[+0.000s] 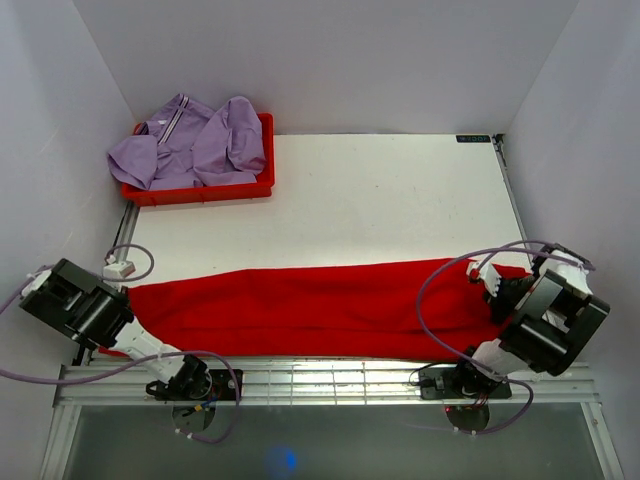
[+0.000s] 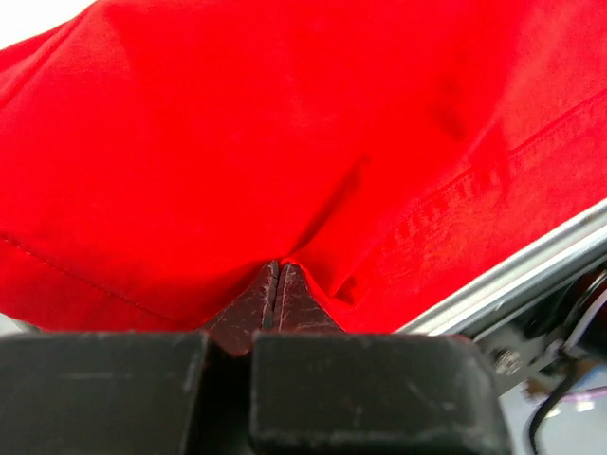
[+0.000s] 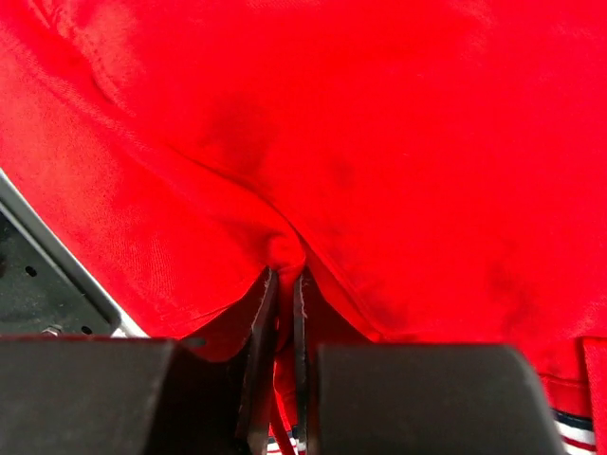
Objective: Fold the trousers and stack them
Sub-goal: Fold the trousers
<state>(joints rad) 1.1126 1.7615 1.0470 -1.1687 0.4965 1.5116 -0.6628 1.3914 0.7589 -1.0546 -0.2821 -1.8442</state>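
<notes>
Red trousers lie stretched out in a long band across the near part of the white table, from the left arm to the right arm. At the left end my left gripper is shut on a pinch of the red cloth, its jaws pressed together. At the right end my right gripper is shut on a thick fold of the same trousers, with cloth showing between the jaws. In the top view the left gripper is mostly hidden by its own arm.
A red bin at the back left holds lilac clothes. White walls close in the table on three sides. A metal rail runs along the near edge, and purple cables loop by both arms.
</notes>
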